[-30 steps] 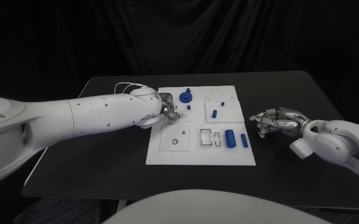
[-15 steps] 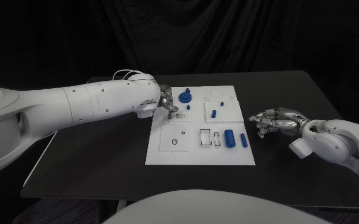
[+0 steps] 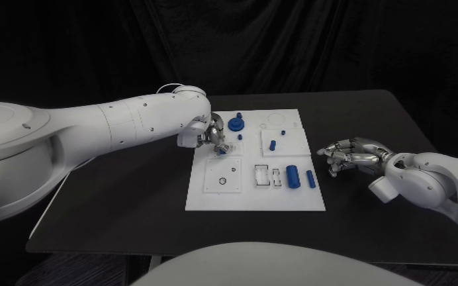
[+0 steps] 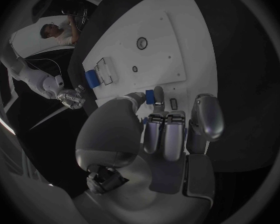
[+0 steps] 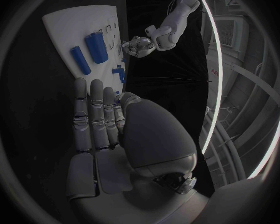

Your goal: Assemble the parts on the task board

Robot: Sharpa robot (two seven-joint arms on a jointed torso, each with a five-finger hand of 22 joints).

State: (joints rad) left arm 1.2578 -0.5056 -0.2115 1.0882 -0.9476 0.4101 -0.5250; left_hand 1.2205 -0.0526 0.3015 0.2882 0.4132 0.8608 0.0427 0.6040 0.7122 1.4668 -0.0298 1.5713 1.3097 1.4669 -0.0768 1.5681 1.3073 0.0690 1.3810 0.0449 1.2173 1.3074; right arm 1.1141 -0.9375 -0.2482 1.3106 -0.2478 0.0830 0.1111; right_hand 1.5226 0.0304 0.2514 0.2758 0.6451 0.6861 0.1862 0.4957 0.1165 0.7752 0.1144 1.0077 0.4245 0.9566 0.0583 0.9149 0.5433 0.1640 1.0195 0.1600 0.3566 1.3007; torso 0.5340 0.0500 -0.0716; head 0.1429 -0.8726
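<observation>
Pinching a small blue part (image 4: 150, 95), the left hand (image 3: 216, 135) risks a drop if misaligned over the task board (image 3: 215, 196); the right hand (image 3: 348, 154) hovers half open, holding nothing, beside the board.

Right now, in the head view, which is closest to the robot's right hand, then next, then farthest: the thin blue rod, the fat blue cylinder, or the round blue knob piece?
Measured from the right hand:
1. Thin blue rod, at the board's right edge.
2. Fat blue cylinder, just left of the rod.
3. Round blue knob piece, at the board's far left, by the left hand.
</observation>
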